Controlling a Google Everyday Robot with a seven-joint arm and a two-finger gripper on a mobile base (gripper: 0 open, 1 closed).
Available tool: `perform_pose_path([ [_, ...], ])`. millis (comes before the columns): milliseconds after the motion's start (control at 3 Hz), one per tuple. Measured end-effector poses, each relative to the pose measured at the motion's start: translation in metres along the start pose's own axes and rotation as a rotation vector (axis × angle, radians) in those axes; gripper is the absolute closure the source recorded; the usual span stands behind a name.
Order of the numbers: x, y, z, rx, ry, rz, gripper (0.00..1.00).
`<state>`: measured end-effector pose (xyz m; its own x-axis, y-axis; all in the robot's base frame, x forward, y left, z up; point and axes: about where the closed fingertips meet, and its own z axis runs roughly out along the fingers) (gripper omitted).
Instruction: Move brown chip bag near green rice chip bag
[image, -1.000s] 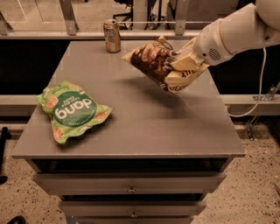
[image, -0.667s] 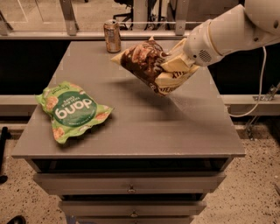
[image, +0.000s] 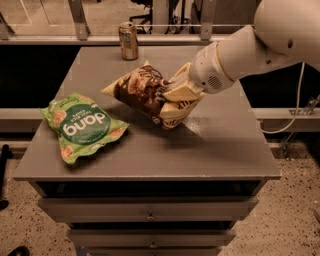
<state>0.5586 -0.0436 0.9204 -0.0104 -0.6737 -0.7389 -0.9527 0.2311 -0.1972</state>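
Note:
The brown chip bag (image: 137, 90) is dark brown with pale yellow ends. It hangs tilted just above the middle of the grey table (image: 210, 145). My gripper (image: 172, 97) is shut on the bag's right part and comes in from the upper right on a white arm. The green rice chip bag (image: 82, 125) lies flat on the table's left side, its round "dang" label facing up. The brown bag's left tip is a short way to the right of and above the green bag, not touching it.
A drink can (image: 128, 41) stands upright at the table's back edge, behind the brown bag. Drawers (image: 150, 215) run below the table's front edge. A cable (image: 295, 110) hangs to the right of the table.
My gripper has carried the brown chip bag leftward and toward the front of the table, closer to the green bag. The green bag and the can have not moved.

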Motion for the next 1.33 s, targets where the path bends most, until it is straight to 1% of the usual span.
perform_pose_path([
  [333, -0.01, 0.023, 0.016, -0.071, -0.038, -0.002, 0.85],
  [667, -0.022, 0.043, 0.031, -0.125, -0.077, 0.004, 0.62],
  [1000, -0.026, 0.059, 0.039, -0.157, -0.095, 0.024, 0.39],
  [1333, -0.018, 0.056, 0.036, -0.125, -0.084, 0.048, 0.08],
])
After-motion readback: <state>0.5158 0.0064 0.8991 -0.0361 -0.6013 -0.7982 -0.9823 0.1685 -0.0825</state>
